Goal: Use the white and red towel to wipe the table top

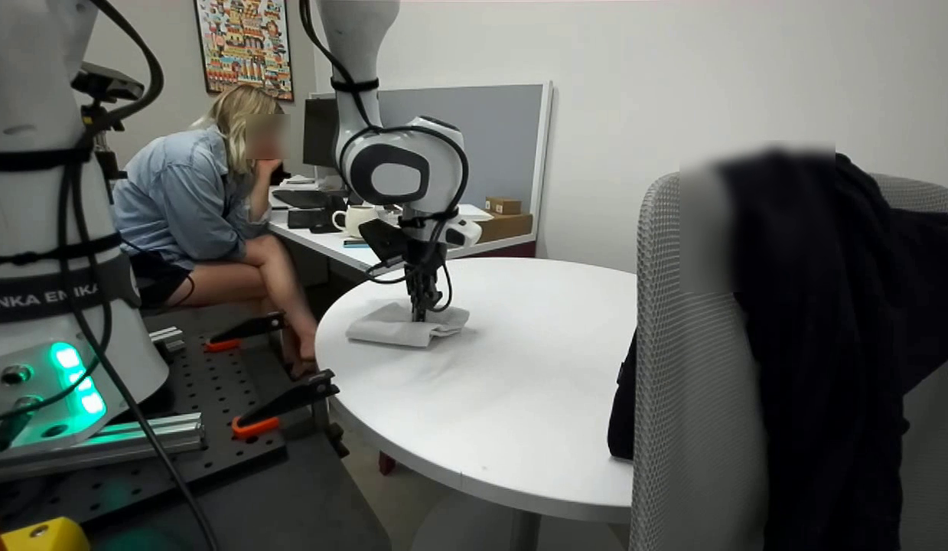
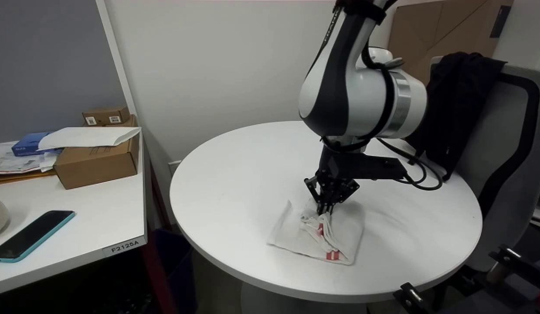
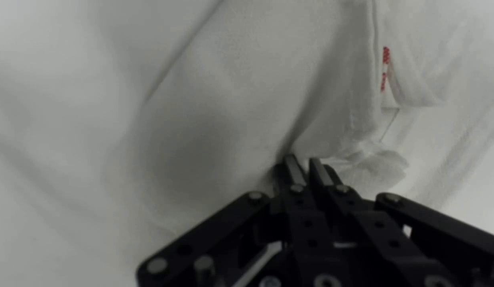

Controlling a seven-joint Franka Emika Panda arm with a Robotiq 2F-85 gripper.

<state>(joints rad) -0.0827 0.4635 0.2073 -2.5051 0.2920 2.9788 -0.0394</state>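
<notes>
Okay, left to right in an exterior view: white desk [image 2: 95, 218] with carton [image 2: 100, 165] and phone [image 2: 30, 235] on it, then a gap, then the round table [image 2: 226, 200]. Roomiest stretch of white top runs from its left rim to the towel [image 2: 296, 235] and back toward the wall [image 2: 230, 65]; only a strip between towel and near rim. Right side, gray mesh chair [image 2: 496, 122] with dark jacket [image 2: 453, 104] over it crowds the rim; black clamp [image 2: 412, 302] pokes up by the near right rim. Towel's folded, lying on the table under the gripper [image 2: 325, 210] and spread to both sides of it, off-center in both exterior views. Red stripes [image 2: 333, 255] are on the near side of the fingertips [image 3: 296, 171], cloth bunched right there. Gripper points down, fingers nearly together, thin slit between them in the wrist view, clamped on a fold of the towel. Can't tell how much cloth is in the pinch.
</notes>
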